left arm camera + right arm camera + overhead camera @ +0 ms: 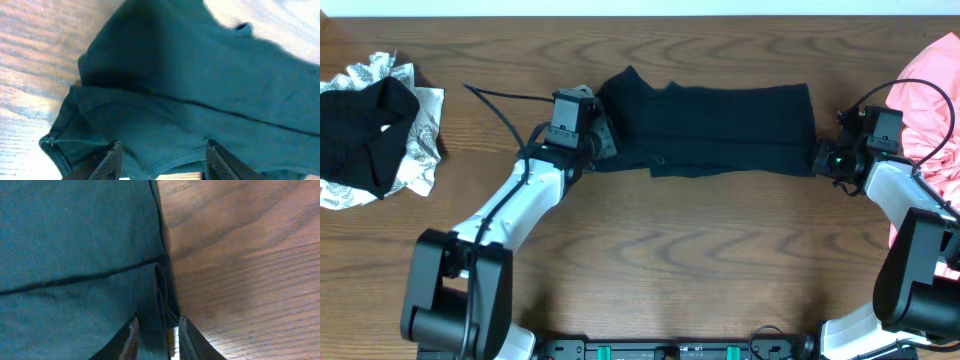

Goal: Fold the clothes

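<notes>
Tabletop [700, 250] holds two black garments [720, 125], one pink tee [925, 95], one patterned piece [420, 150].

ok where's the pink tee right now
In the overhead view the salmon-pink tee is bunched at the right edge of the table, partly out of frame, just right of the right gripper, which sits at the right end of the black shirt.

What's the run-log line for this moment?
black shirt: folded band, flat | left gripper: open at its left end | right gripper: astride right edge, grip unclear
</notes>
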Available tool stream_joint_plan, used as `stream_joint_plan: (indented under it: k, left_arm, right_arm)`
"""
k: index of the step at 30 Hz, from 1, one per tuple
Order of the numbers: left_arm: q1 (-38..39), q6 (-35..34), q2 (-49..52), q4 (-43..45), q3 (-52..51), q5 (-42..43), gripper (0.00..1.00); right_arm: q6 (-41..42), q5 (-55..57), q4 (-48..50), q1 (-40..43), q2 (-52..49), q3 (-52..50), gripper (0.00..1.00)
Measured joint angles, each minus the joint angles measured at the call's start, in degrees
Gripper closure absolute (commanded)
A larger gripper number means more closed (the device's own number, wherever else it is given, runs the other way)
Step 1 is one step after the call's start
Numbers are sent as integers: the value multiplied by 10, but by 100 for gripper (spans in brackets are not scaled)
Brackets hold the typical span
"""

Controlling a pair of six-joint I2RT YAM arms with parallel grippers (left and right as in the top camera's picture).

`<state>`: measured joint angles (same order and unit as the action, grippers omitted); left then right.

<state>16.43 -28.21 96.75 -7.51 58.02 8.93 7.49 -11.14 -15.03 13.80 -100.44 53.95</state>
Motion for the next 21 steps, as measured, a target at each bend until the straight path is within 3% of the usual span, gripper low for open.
stream_joint_plan:
  k: [9, 13, 20, 21]
  left_arm:
    - [8, 59, 5, -126, 115, -2, 46]
    - [23, 90, 5, -142, 135, -2, 59]
    - [29, 116, 24, -122, 135, -3, 81]
    - [29, 117, 32, -117, 135, -3, 91]
  right_arm:
    - [-3, -9, -68, 0, 0, 23, 69]
    - [-28, -10, -146, -2, 0, 69, 73]
    - [-81, -14, -168, -60, 0, 138, 99]
    - [-83, -15, -158, -75, 0, 139, 99]
